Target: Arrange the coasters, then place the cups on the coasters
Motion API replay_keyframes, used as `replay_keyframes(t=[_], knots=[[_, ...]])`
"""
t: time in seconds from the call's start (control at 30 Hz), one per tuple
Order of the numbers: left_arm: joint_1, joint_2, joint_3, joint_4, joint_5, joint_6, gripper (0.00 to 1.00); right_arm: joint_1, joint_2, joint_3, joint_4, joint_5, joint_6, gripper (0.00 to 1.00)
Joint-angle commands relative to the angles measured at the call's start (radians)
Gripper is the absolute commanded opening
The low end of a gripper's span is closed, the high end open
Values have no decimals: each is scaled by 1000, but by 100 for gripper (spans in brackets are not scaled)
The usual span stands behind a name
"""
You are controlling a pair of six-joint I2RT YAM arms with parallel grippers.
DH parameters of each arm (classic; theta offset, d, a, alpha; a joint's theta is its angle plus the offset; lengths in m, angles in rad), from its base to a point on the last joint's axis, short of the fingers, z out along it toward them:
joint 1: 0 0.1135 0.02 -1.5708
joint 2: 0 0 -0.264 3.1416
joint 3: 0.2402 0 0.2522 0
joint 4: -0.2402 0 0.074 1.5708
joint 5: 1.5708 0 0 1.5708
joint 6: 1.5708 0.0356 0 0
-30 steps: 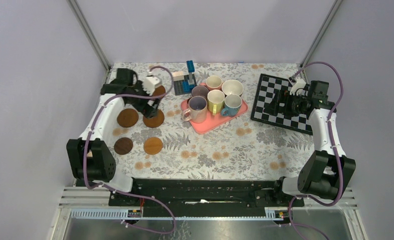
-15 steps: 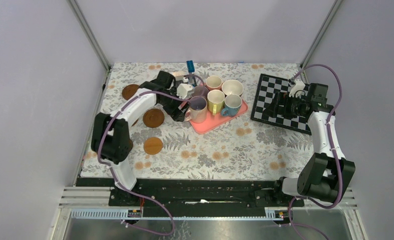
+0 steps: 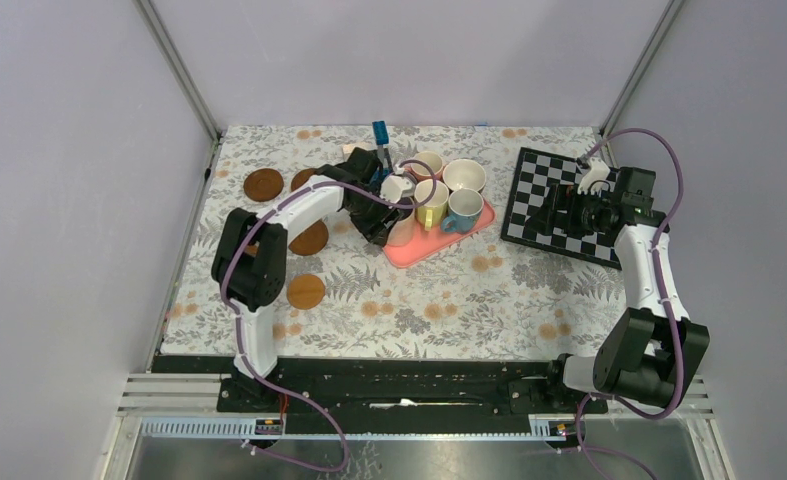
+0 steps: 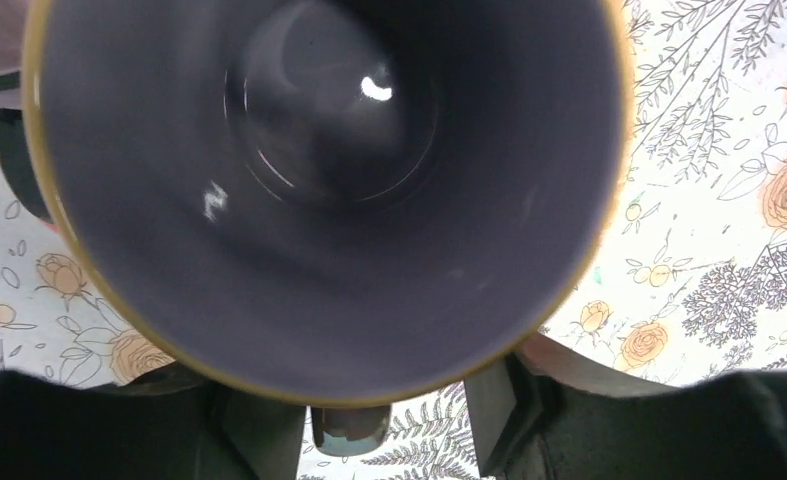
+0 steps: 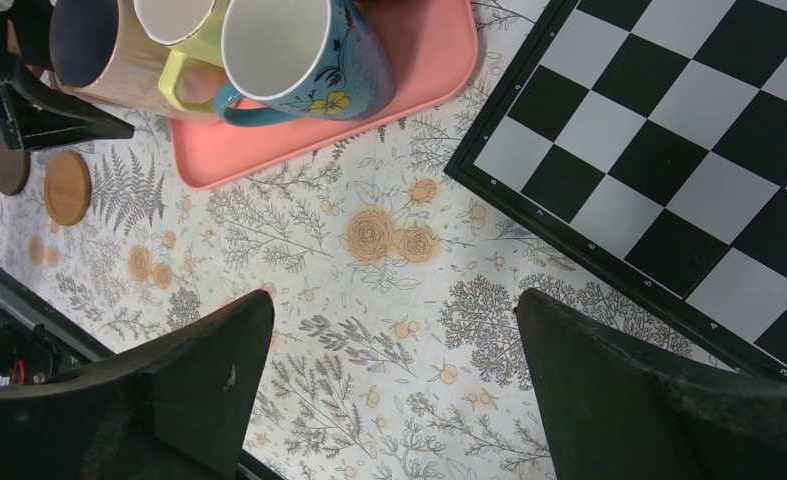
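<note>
Since a second ago your left arm has swung away from the coasters and across to the pink rectangular tray (image 3: 447, 240). Your left gripper (image 3: 386, 222) is now up against the pale pink ceramic mug (image 4: 319, 180) with the dark purple inside, which stands at the tray's near-left corner. In the wrist view its rim sits just above the fingers (image 4: 254, 435), and you cannot tell whether they have closed on it. Your right gripper (image 5: 391, 300) stands wide, holding nothing, at the edge of the black-and-white chessboard (image 3: 554, 205). A yellow mug (image 3: 431, 203), a blue flowered mug (image 3: 462, 208) and a wide white mug (image 3: 464, 175) crowd close to the right of the pink mug. An orange-brown round coaster (image 3: 306, 291) and a dark brown round coaster (image 3: 263, 183) lie on the flower-patterned surface (image 3: 449, 300), left of the tray.
</note>
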Motion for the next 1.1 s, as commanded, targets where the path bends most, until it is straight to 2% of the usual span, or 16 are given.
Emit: replay_keyframes(t=[0.0,0.3,0.57,0.67,0.87,1.07], knots=[[-3,13,40,39,0,-41,54,-2,-28,-5,20,-37,-14,98],[-11,24,27,99,-15,-105,40,-2,-30,-9,20,-33,-19,98],[-11,-31,3,104,-26,-132,13,-2,-34,-12,24,-34,-16,98],[-11,-57,-6,103,-36,-143,1,-2,-35,1,20,-38,1,98],[-5,-124,-38,100,-23,-162,0,9,-36,67,-11,-77,87,98],[2,-224,-88,136,3,-183,0,115,-35,146,-40,-23,193,98]])
